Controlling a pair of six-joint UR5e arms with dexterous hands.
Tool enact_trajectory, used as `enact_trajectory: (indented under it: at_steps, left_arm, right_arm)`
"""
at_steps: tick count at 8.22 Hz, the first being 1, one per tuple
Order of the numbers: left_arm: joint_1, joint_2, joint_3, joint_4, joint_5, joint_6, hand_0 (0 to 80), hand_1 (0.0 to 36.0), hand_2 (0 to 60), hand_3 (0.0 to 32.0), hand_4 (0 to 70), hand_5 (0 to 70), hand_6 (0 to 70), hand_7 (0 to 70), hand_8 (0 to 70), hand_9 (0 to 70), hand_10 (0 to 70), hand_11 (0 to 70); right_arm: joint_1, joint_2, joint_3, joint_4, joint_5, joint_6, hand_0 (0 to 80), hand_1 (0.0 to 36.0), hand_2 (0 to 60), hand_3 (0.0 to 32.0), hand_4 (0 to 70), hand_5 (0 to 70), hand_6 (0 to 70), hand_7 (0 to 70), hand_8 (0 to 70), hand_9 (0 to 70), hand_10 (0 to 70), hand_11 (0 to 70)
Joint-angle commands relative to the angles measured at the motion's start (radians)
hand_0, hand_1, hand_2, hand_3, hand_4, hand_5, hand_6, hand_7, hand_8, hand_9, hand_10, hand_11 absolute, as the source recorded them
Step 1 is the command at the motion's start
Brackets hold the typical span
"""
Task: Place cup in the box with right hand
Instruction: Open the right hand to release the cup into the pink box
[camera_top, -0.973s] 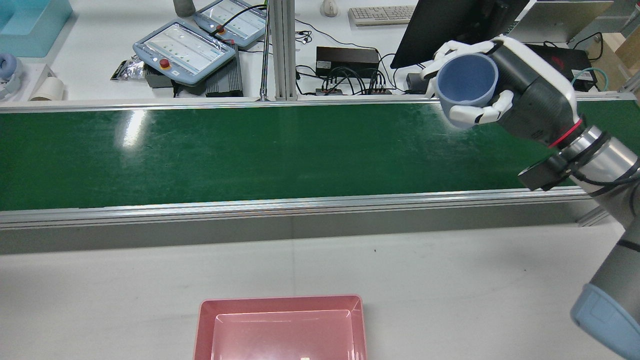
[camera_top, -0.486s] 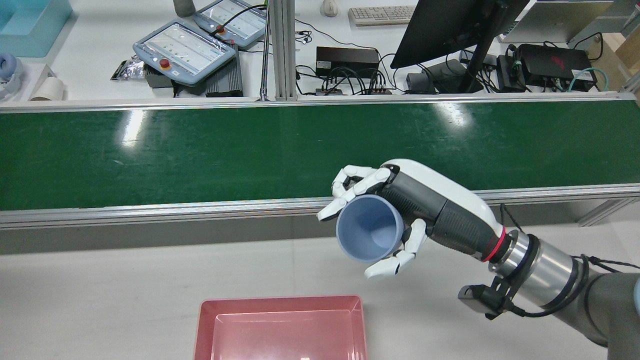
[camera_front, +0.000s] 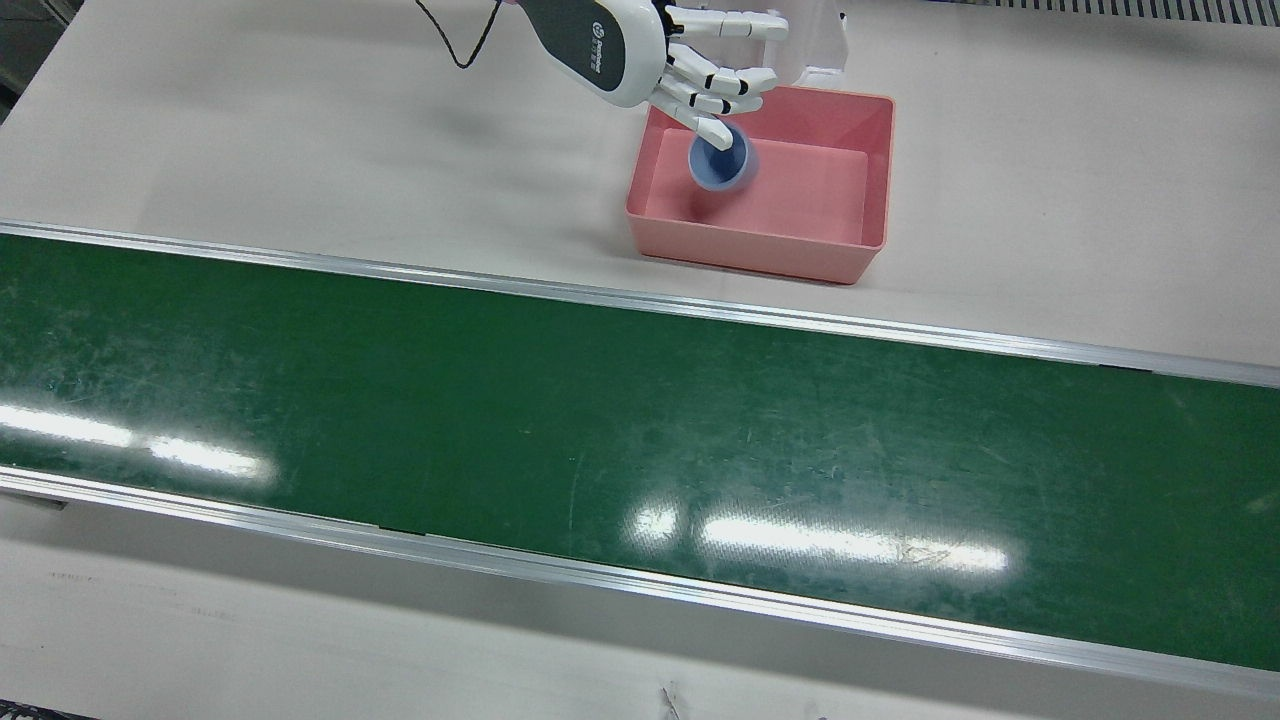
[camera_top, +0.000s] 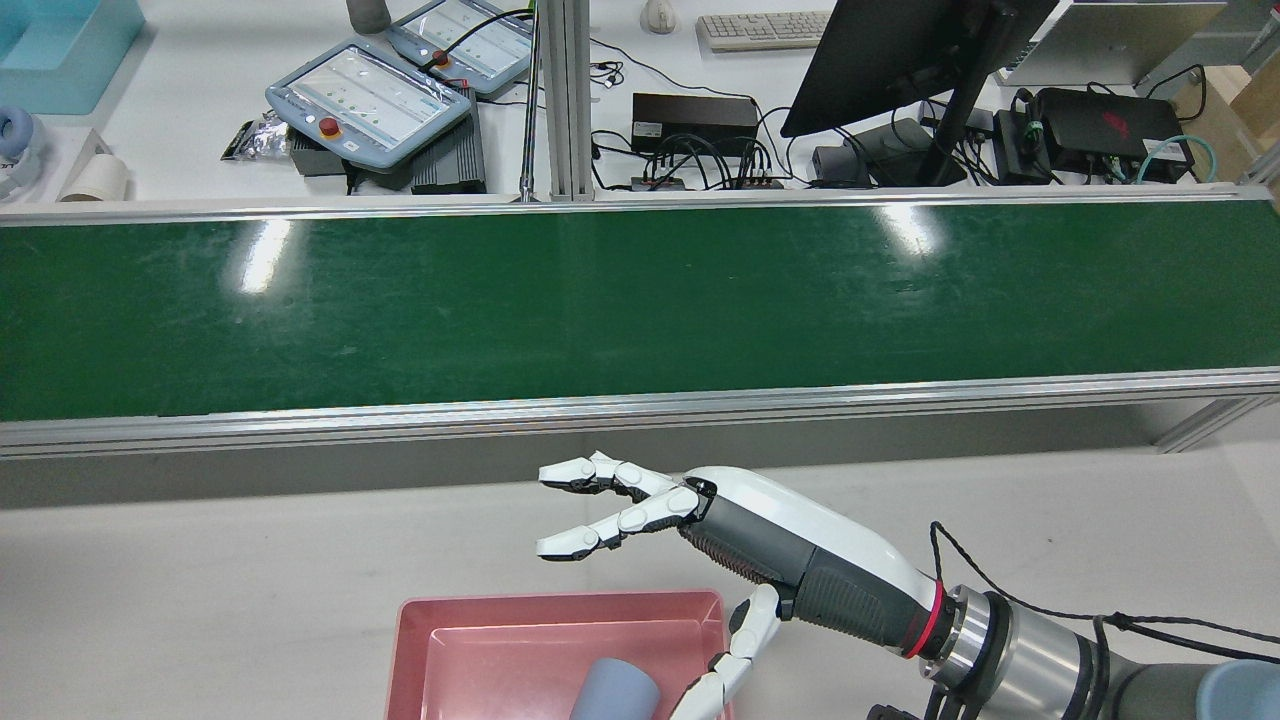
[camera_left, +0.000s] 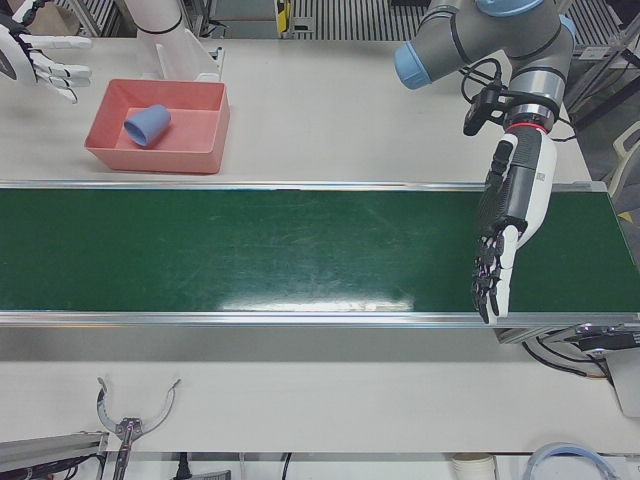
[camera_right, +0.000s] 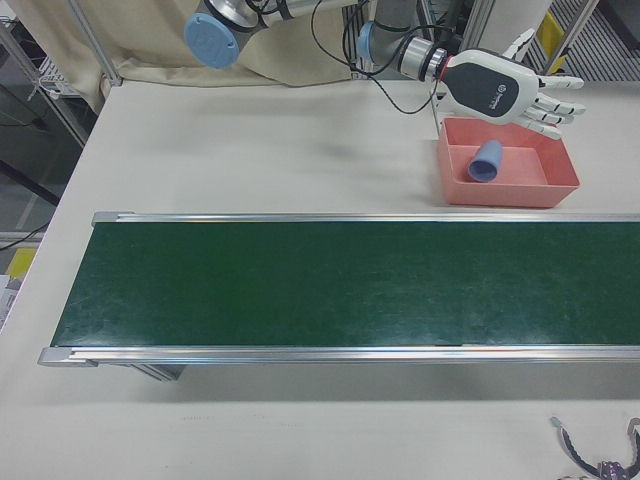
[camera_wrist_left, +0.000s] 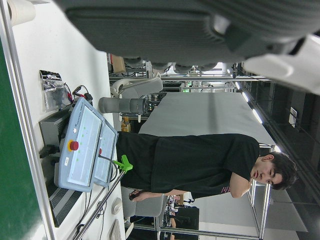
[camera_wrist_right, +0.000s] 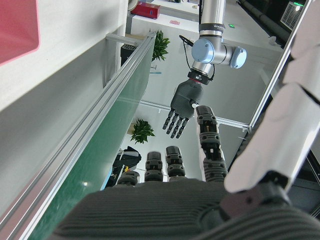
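The blue cup (camera_front: 720, 165) lies on its side inside the pink box (camera_front: 760, 262), near the box's end closest to my right hand. The cup also shows in the rear view (camera_top: 612, 690), the left-front view (camera_left: 147, 125) and the right-front view (camera_right: 487, 162). My right hand (camera_top: 760, 530) hovers above the box's edge (camera_top: 560, 603), fingers spread and empty, apart from the cup. It also shows in the front view (camera_front: 690, 70) and the right-front view (camera_right: 510, 95). My left hand (camera_left: 505, 230) hangs open over the far end of the belt, fingers pointing nearly level across it.
The green conveyor belt (camera_top: 600, 300) with metal side rails runs across the table between the box and the operators' desk. Teach pendants (camera_top: 370, 95), a monitor (camera_top: 900, 50) and cables sit beyond it. The box stands on the white table (camera_front: 300, 130).
My right hand carried the cup from high over the belt's far right side down to the box, then opened. The cup now lies in the box.
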Motion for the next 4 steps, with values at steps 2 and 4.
enact_trajectory:
  at_steps: [2,4]
  left_arm:
    - [0.0,0.0,0.001,0.0,0.002,0.0,0.0,0.0,0.0,0.0,0.0,0.0,0.0,0.0,0.0,0.0,0.0,0.0]
    - [0.0,0.0,0.003,-0.002,0.0,0.0,0.0,0.0,0.0,0.0,0.0,0.0,0.0,0.0,0.0,0.0,0.0,0.0]
  right_arm:
    - [-0.005,-0.004,0.02,0.001,0.005,-0.001,44.6,7.9,10.9,0.0,19.8,2.3,5.1,20.0,0.0,2.6,2.0,4.0]
    - [0.243,-0.022,0.045,-0.01,-0.014,0.038,47.5,17.8,32.3,0.0,19.9,4.9,8.9,34.7,3.9,12.1,5.7,9.9]
